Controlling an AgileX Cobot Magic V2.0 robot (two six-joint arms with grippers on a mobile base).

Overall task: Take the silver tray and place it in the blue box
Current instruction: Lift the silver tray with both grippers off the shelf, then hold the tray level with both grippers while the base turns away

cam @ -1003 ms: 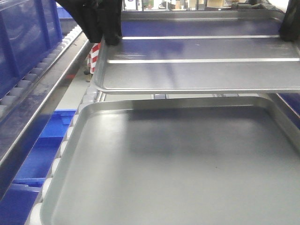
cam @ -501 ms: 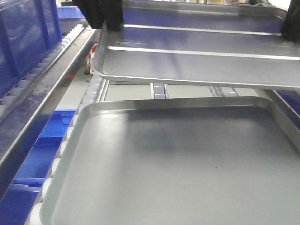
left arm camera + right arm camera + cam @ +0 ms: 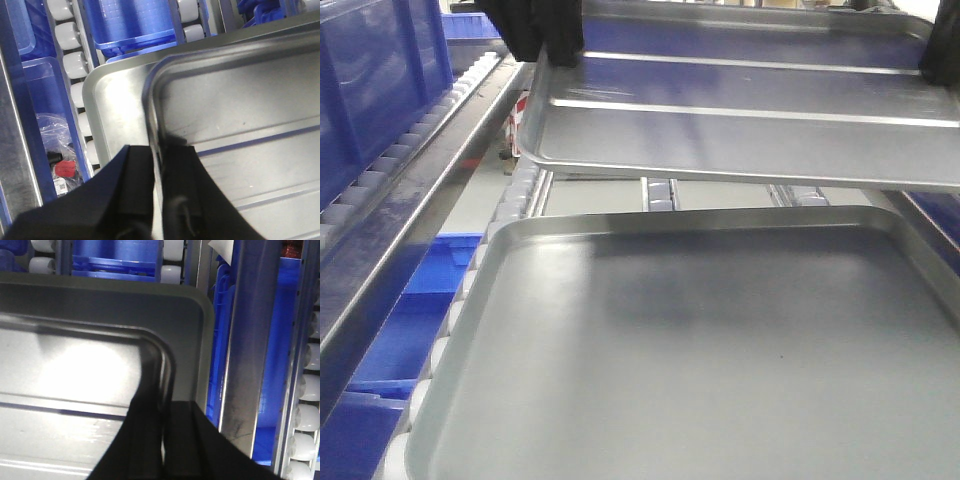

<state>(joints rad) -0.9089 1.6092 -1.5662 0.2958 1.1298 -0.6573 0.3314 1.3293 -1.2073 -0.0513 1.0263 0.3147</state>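
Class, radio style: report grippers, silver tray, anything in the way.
Left gripper shut on silver tray rim, right gripper too. Tray held above grey tray, apart. Nothing blocking seen.

Low front view, two close wrist views.
Front: facing forward, near, across the grey tray (image 3: 700,340). Wrists: pointing down at opposite end rims of the silver tray (image 3: 740,140), also seen from the front.

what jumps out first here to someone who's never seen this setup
The shiny, ridged silver tray is held in the air across the top of the front view, pinched at its rim by the left gripper at one end and the right gripper at the other. Just below it, filling the foreground, a larger dull grey tray lies on white rollers.
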